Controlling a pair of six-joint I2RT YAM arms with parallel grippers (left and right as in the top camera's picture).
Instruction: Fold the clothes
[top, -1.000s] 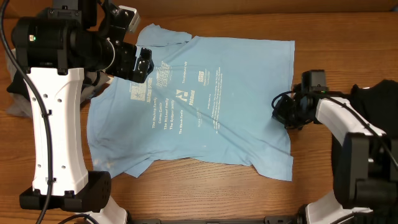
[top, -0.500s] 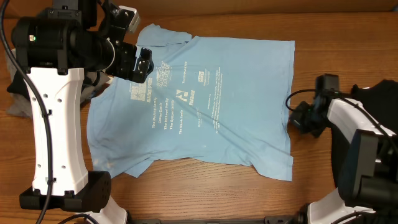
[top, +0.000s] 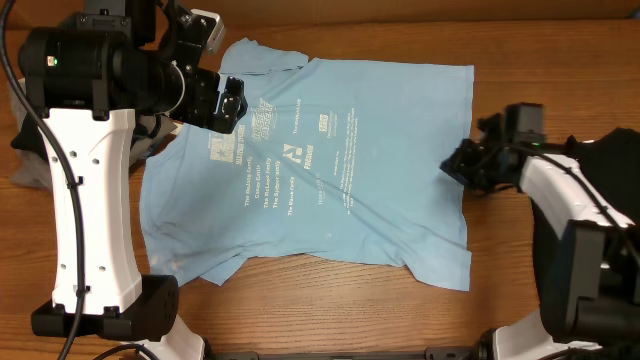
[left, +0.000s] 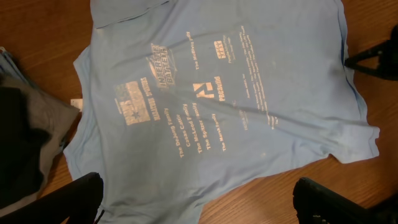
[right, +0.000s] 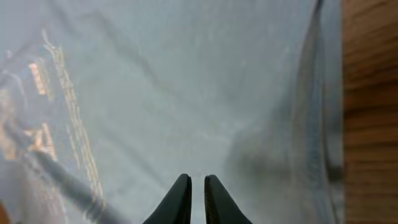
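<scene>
A brown wood-grain table (top: 500, 300) fills the overhead view, and the light blue cotton T-shirt (top: 320, 170) lies spread flat across its middle, printed side up. The shirt's collar end points toward the left arm and its hem runs along the right side. Shallow creases cross the cloth, and the lower hem corner juts toward the near edge. The white-and-black left arm (top: 90, 200) rises along the left side and reaches over the collar end of the shirt. The white right arm (top: 570, 200) comes in from the right. A heap of black and grey cloth (left: 25, 137) lies on the table beside the shirt's collar end, partly under the left arm. 1 more black garment (top: 610, 150) sits at the right edge behind the right arm. The left gripper (left: 199, 199) hangs above the shirt with its 2 dark fingers (left: 81, 193) spread wide and nothing between them. The right gripper (right: 198, 199) is at the hem edge, low over the blue cloth, its 2 fingers nearly pressed together with only a thin slit between them and no cloth seen pinched. Small white print (top: 290, 160) covers the shirt's centre in several short lines and logos.
</scene>
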